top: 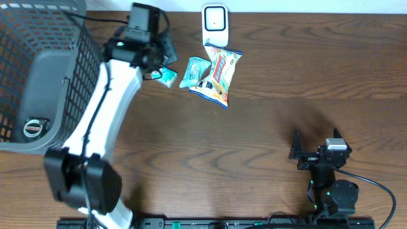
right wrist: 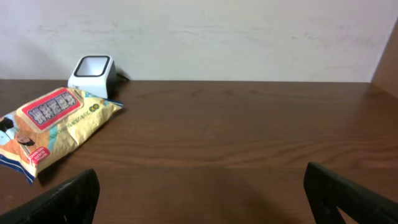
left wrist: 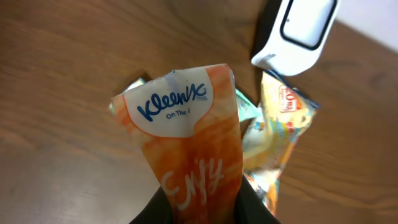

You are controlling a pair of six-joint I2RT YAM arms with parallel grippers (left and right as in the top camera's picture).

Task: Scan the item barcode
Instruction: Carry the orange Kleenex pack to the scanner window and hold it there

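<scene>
Orange and white, the tissue pack [left wrist: 186,143] with a Kleenex label sits in the left claw [left wrist: 202,214]. The claw's dark fingers [left wrist: 256,211] are pinched narrowly on the pack's lower end. In the left wrist view the rest of the pack sticks out away from the claw, label side towards the camera and raised above the wooden surface [top: 267,127].

Just beyond the pack's far end and off to one side stands the white scanner [left wrist: 298,31], its pale, dark-rimmed window in view; the pack does not touch it. A yellow snack bag [left wrist: 280,137] lies under the scanner's near edge, beside the pack, and a teal packet [left wrist: 249,112] peeks out from behind it.

From overhead, the left arm reaches up the surface beside a grey plastic basket [top: 82,70], and the claw's end is near the scanner and the loose packets at the far edge. The pack itself cannot be made out from above.

Well apart, at the near right, the right claw [top: 316,147] holds nothing and its fingers are spread wide.
</scene>
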